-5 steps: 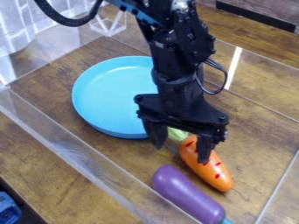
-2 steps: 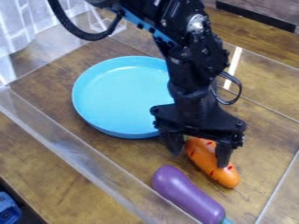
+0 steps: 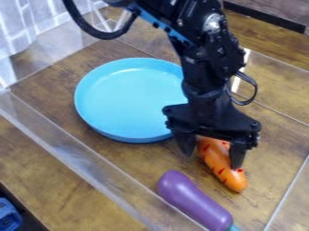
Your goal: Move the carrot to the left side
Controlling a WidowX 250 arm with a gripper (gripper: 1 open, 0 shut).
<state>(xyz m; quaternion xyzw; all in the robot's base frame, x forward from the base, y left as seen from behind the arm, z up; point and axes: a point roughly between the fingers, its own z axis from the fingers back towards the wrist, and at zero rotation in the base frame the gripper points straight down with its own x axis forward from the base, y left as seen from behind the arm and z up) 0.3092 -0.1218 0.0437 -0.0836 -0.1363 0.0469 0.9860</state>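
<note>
Where a pale band [image 3: 75,151] crosses the wood-grained tabletop [image 3: 39,167], the tool [image 3: 212,152] open over the carrot [image 3: 225,171].

Plate [image 3: 121,97] at left; carrot [image 3: 223,169] to its right; eggplant [image 3: 194,201] before both on the table [image 3: 75,171].

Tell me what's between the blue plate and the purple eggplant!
Just bare brown tabletop between the blue plate and the purple eggplant; the camera view shows it.
</note>
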